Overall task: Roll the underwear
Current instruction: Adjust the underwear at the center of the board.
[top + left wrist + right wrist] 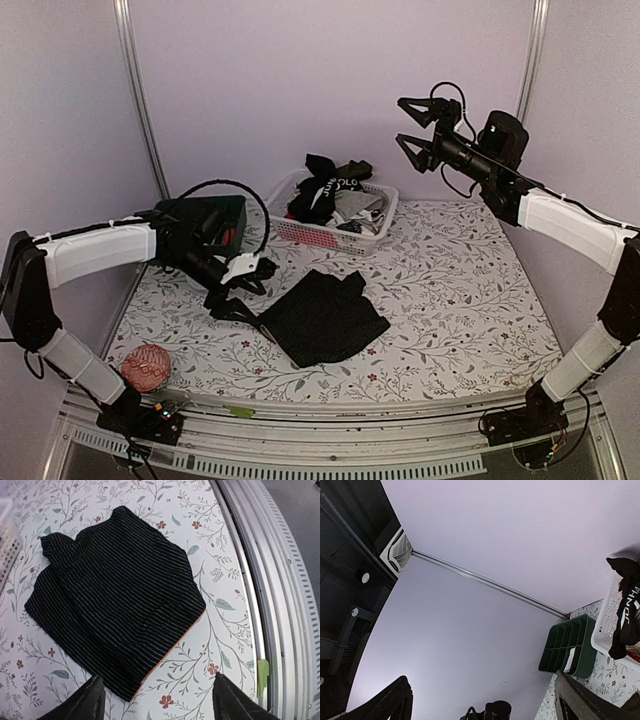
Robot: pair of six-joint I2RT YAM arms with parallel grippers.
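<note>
**Overhead view.** We see a black, finely striped cloth undergarment (322, 318) spread flat at the centre of the floral-printed tabletop (450, 290). The left gripper (235, 298) sits low at the garment's left edge, left of centre in the frame. The right gripper (412, 122) hangs high in the upper right, well apart from the cloth. Its fingers are wide apart and hold nothing.

In the upper centre, behind the spread garment, stands a white plastic lattice basket (300, 232). It holds a heap of black, white and grey undergarments (330, 190). A dark green compartmented box (215, 212) stands to its left, partly hidden by the left arm. A reddish round bundle (146, 366) lies at the lower left, near the tabletop's front edge.

**Left wrist view.** The left fingers (90, 702) stand wide apart at the bottom edge of the frame. We note the garment's near corner lying between them, unclamped. A thin orange-red edge runs along its lower right side.

**Right wrist view.** The camera faces the wall and ceiling, with the basket and green box at the right edge.
</note>
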